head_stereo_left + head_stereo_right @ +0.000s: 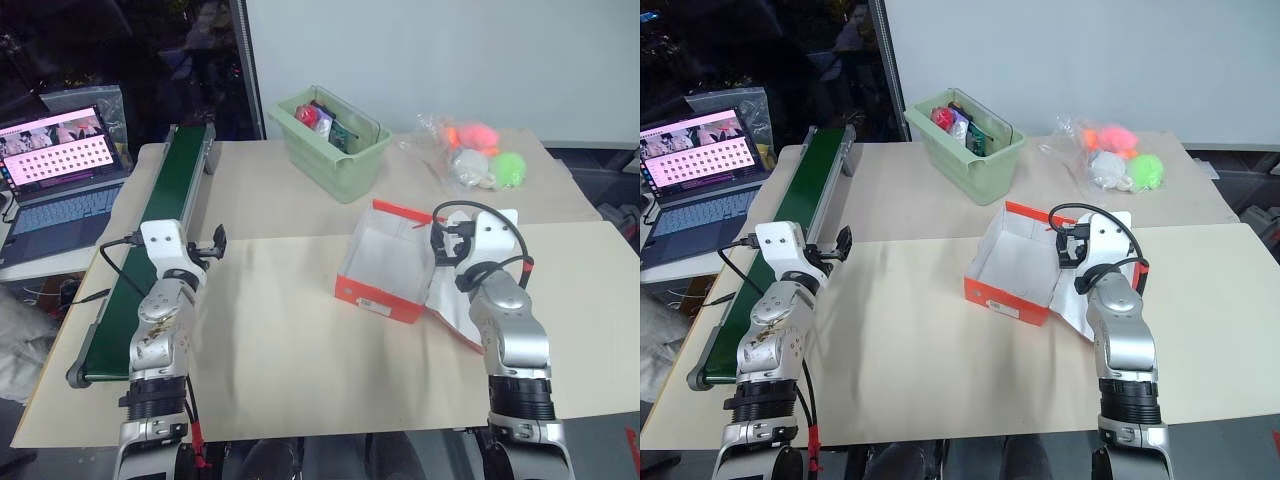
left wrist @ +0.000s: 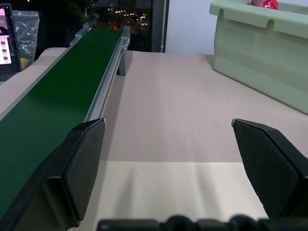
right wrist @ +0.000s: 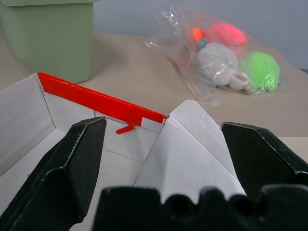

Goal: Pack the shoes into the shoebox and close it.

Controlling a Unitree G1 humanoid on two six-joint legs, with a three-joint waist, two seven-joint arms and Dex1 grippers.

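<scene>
Table covered in beige cloth carries the open orange-red cardboard shoebox, white inside and empty (lid flap lying out). Packing not begun, no shoes visible. Left gripper and right gripper both spread, holding nothing.

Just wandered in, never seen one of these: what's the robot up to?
It's meant to pack shoes into the orange-red box, which sits open and empty on the table. The right pincer hovers open at the box's lid; the left pincer hangs open beside a green conveyor. Neither holds anything.
</scene>
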